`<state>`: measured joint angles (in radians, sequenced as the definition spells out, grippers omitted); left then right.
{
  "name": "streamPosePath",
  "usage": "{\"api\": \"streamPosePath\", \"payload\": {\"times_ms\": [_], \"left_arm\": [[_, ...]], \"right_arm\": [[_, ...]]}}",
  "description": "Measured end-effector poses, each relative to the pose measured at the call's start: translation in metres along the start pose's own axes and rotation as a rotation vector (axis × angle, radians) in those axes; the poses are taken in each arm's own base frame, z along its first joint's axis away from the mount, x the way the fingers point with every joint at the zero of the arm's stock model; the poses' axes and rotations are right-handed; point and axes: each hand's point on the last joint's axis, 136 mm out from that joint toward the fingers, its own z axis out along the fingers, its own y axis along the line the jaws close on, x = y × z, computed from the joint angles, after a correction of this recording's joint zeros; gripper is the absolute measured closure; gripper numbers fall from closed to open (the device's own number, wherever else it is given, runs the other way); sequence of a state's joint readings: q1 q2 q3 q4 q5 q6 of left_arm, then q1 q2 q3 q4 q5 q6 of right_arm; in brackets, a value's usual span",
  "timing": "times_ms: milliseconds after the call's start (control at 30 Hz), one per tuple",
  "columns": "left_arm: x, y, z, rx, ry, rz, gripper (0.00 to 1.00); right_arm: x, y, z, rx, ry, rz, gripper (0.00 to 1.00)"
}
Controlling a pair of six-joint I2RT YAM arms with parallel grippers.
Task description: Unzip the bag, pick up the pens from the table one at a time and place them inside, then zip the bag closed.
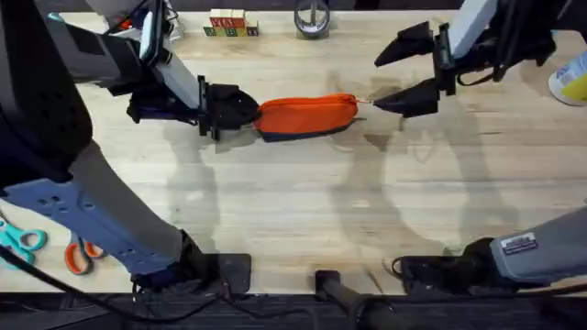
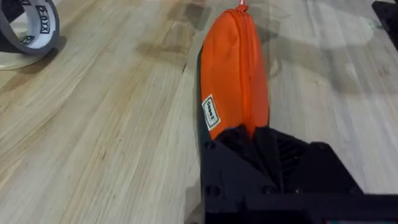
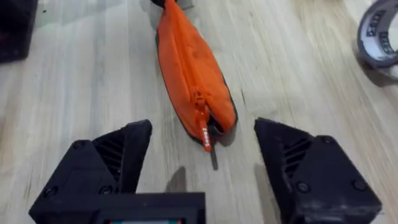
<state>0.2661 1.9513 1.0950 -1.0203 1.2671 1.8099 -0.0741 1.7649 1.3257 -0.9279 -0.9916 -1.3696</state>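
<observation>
The orange bag (image 1: 307, 116) lies lengthwise across the middle of the table (image 1: 293, 202), and its top zipper looks closed. My left gripper (image 1: 248, 110) is shut on the bag's left end, where its black fingers (image 2: 273, 155) clamp the fabric. My right gripper (image 1: 377, 83) hangs open just off the bag's right end. In the right wrist view the bag (image 3: 189, 68) points at me, and its zipper pull (image 3: 205, 134) lies between my spread fingers (image 3: 118, 149), apart from both. The pens are out of view.
A grey tape roll (image 1: 312, 18) and lettered blocks (image 1: 229, 25) sit at the far edge. A white and yellow container (image 1: 570, 78) stands at the far right. Teal scissors (image 1: 18, 240) and orange scissors (image 1: 81, 255) lie near the left front.
</observation>
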Motion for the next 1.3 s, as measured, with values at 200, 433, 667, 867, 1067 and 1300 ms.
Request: {"api": "streamPosePath", "payload": {"times_ms": [200,433,667,867,1067,1300], "left_arm": [[0.000,0.000,0.000,-0.001,0.000,0.003,0.959],[0.000,0.000,0.000,-0.001,0.000,0.003,0.959],[0.000,0.000,0.000,-0.001,0.000,0.003,0.959],[0.000,0.000,0.000,-0.001,0.000,0.003,0.959],[0.000,0.000,0.000,-0.001,0.000,0.003,0.959],[0.000,0.000,0.000,-0.001,0.000,0.003,0.959]], "right_arm": [[-0.004,0.005,0.008,-0.023,0.001,-0.039,0.007],[-0.004,0.003,0.010,-0.022,0.000,-0.056,0.007],[0.003,0.003,0.020,-0.049,0.004,-0.040,0.007],[0.006,0.004,0.029,-0.071,0.007,-0.039,0.006],[0.016,0.002,0.037,-0.094,0.012,-0.011,0.006],[0.017,0.000,0.038,-0.088,0.010,-0.021,0.006]]}}
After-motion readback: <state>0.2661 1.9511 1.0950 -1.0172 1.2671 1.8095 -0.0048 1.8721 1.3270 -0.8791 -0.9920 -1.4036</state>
